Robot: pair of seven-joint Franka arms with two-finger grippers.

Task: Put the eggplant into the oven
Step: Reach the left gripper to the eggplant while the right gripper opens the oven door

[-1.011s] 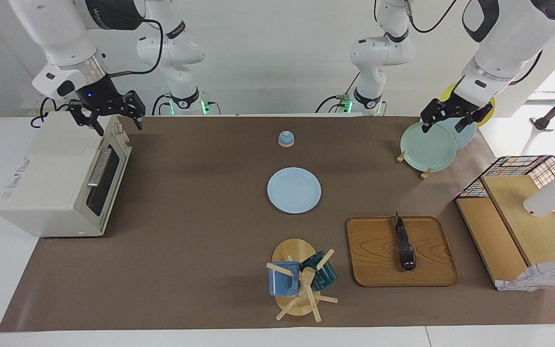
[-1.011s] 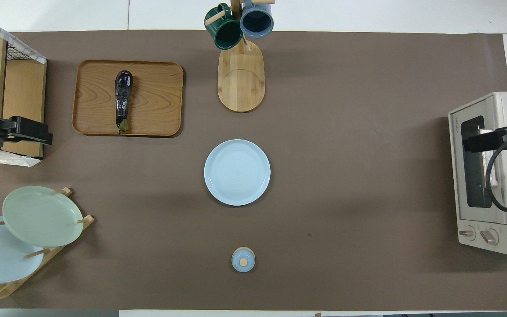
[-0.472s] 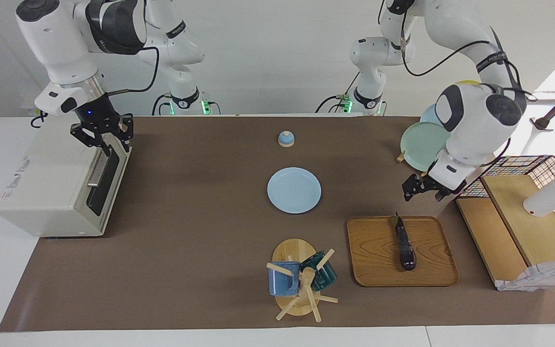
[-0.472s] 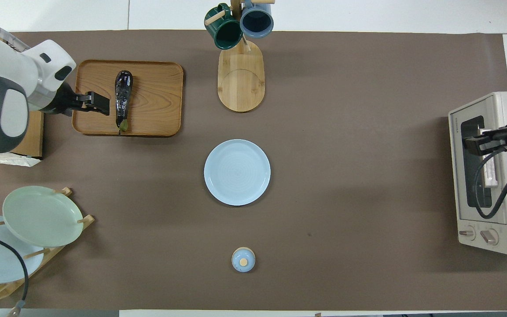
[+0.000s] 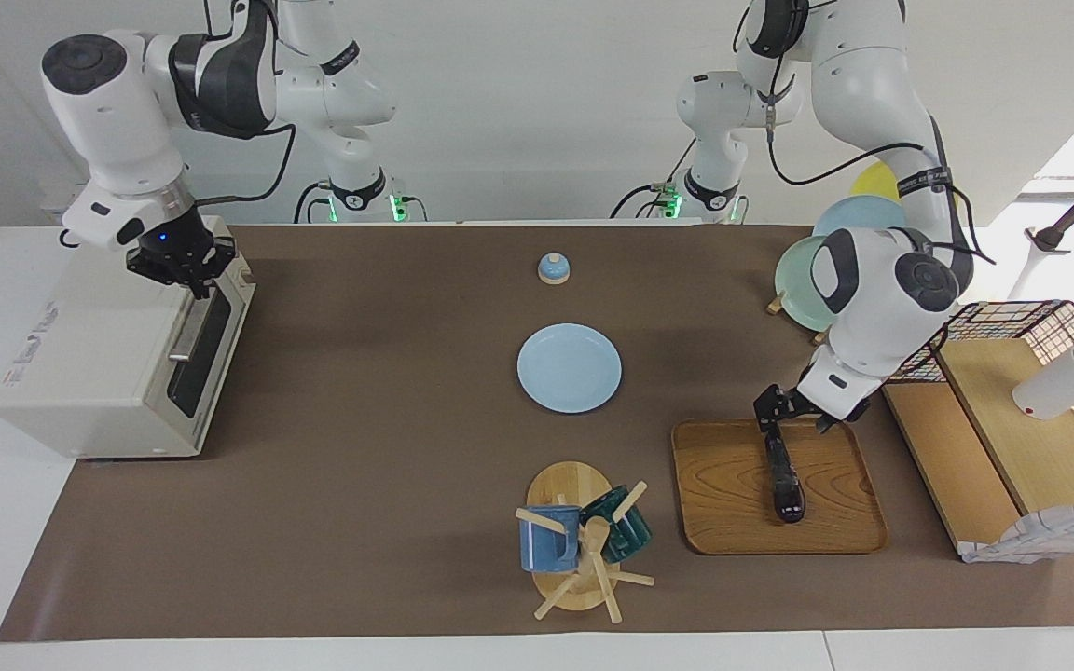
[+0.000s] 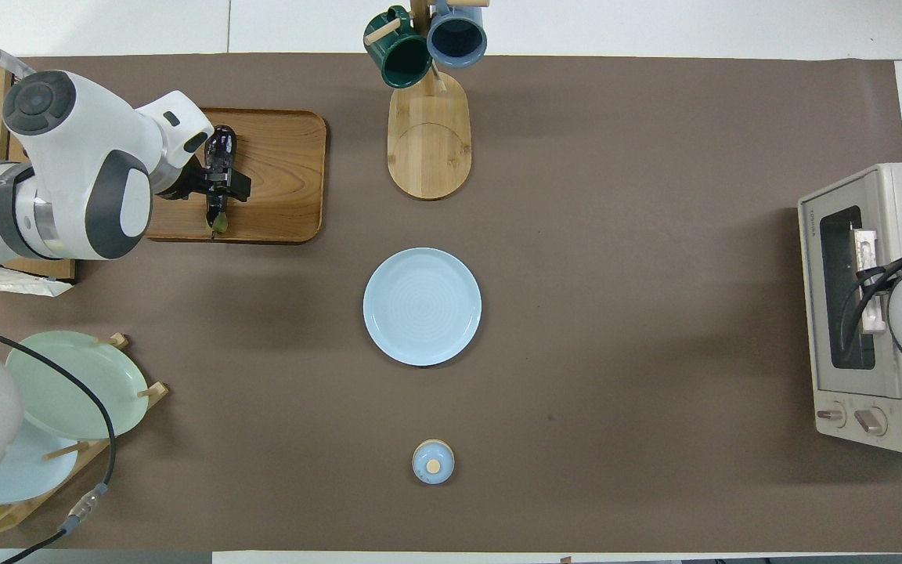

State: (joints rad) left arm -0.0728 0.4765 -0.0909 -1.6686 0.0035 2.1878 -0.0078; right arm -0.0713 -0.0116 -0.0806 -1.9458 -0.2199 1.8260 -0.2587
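The dark purple eggplant (image 5: 787,485) lies on a wooden tray (image 5: 723,485) at the left arm's end of the table, stem toward the robots. My left gripper (image 5: 791,424) is low over its stem half, fingers open to either side of it. The overhead view shows that gripper (image 6: 218,182) across the eggplant (image 6: 221,145) on the tray (image 6: 286,172). The cream oven (image 5: 99,354) stands at the right arm's end, its door closed. My right gripper (image 5: 181,270) is at the top front edge of the oven (image 6: 874,184), just above the door handle; in the overhead view its arm hides it.
A blue plate (image 5: 569,367) lies mid-table, with a small blue lid (image 5: 553,268) nearer the robots. A mug tree (image 5: 584,545) stands beside the tray. A plate rack (image 5: 803,280) and a wire-and-wood shelf (image 5: 1012,419) flank the tray at the left arm's end.
My left gripper swung from the plate rack down to the eggplant's stem half. My right gripper lowered and turned at the oven's top front edge.
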